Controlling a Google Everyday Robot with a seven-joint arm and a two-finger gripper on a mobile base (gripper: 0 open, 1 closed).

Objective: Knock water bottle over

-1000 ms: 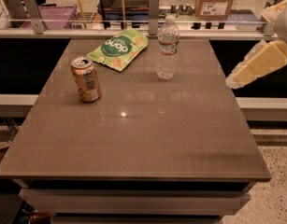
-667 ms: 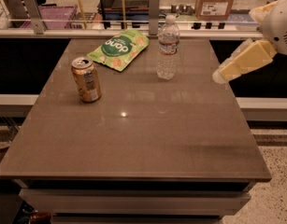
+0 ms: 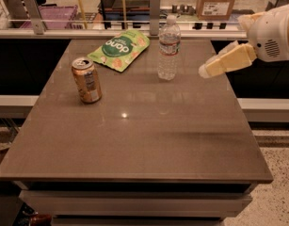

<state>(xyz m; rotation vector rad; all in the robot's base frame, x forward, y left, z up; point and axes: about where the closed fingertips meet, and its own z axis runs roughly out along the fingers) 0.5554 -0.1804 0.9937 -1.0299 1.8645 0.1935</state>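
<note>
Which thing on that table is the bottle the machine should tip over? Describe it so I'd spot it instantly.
Start at the big brown table; toward its far edge, right of the green snack pouch, stands a clear ribbed water bottle with a white cap. It is the tallest, only see-through item, unlike the squat orange-gold can at left; the gripper hovers just to its right.

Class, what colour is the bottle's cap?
The cap is white, camera view; the tool hovers right of the bottle.
</note>
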